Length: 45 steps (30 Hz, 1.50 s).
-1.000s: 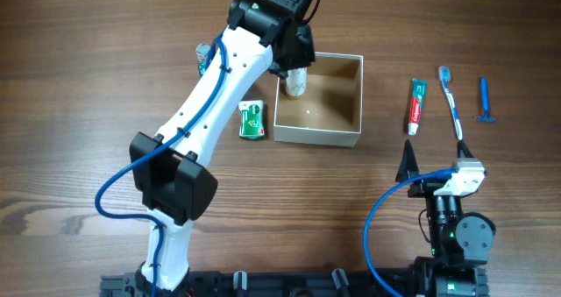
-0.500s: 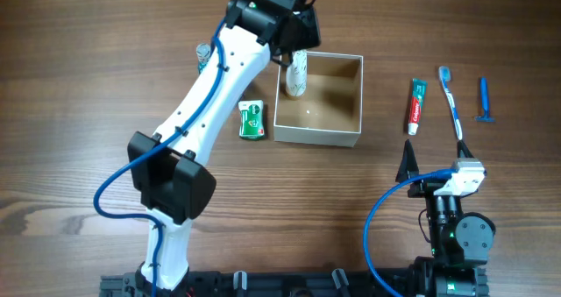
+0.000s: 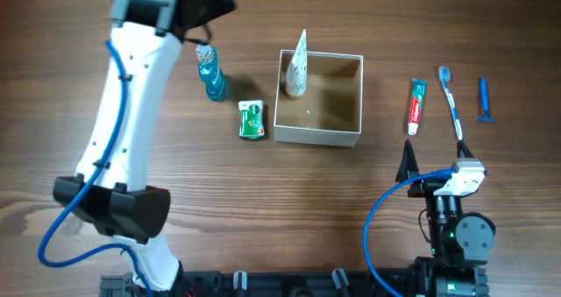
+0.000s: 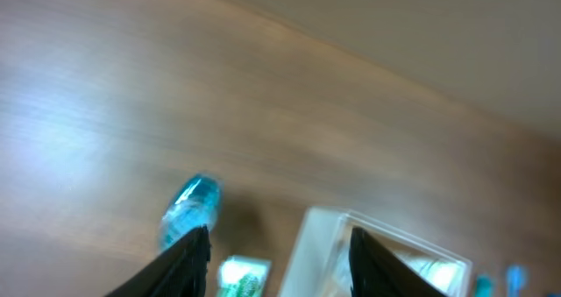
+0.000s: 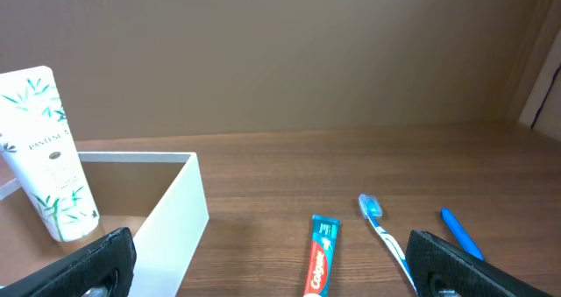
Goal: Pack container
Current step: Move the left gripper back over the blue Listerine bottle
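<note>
The container [image 3: 333, 137], a white-walled box with a tan inside, sits at the table's middle. A white tube [image 3: 296, 67] stands in its back left corner and also shows in the right wrist view [image 5: 48, 157]. My left gripper [image 4: 280, 266] is open and empty, high above the table at the back left [image 3: 203, 1]. A blue bottle [image 3: 210, 74] and a green packet [image 3: 252, 119] lie below it, left of the container. My right gripper [image 5: 280, 271] is open and empty, raised above the table at the front right [image 3: 434, 159].
Right of the container lie a toothpaste tube [image 3: 415, 105], a toothbrush [image 3: 451, 100] and a blue razor [image 3: 483, 100]. They also show in the right wrist view as toothpaste [image 5: 322, 258], toothbrush [image 5: 386, 236] and razor [image 5: 460, 236].
My left gripper has let go of the white tube in the container and swung up and away to the back left. The tube stays standing. The right arm has not moved.
</note>
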{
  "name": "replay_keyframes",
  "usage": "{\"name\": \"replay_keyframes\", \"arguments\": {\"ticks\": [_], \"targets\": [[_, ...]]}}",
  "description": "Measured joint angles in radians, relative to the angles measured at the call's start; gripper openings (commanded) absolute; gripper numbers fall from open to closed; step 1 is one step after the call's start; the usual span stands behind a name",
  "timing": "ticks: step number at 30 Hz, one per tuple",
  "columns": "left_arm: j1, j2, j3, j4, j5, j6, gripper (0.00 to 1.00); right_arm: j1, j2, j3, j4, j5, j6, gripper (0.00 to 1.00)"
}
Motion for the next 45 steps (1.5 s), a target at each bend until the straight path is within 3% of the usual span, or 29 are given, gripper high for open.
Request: {"name": "replay_keyframes", "arguments": {"ticks": [4,14,20,23,45], "targets": [[0.047,0.016,0.0,-0.131,-0.003,0.01,0.55,0.0,0.0,0.0,0.0,0.0,0.0,1.0],[0.08,0.047,0.0,-0.141,-0.003,0.086,0.57,0.0,0.0,0.0,0.0,0.0,0.0,1.0],[0.08,0.104,0.0,-0.14,0.012,0.174,0.69,0.0,0.0,0.0,0.0,0.0,0.0,1.0],[0.08,0.147,0.0,-0.14,0.016,0.204,0.81,0.0,0.0,0.0,0.0,0.0,0.0,1.0],[0.085,0.262,0.0,-0.166,0.086,0.324,0.8,0.0,0.0,0.0,0.0,0.0,0.0,1.0]]}}
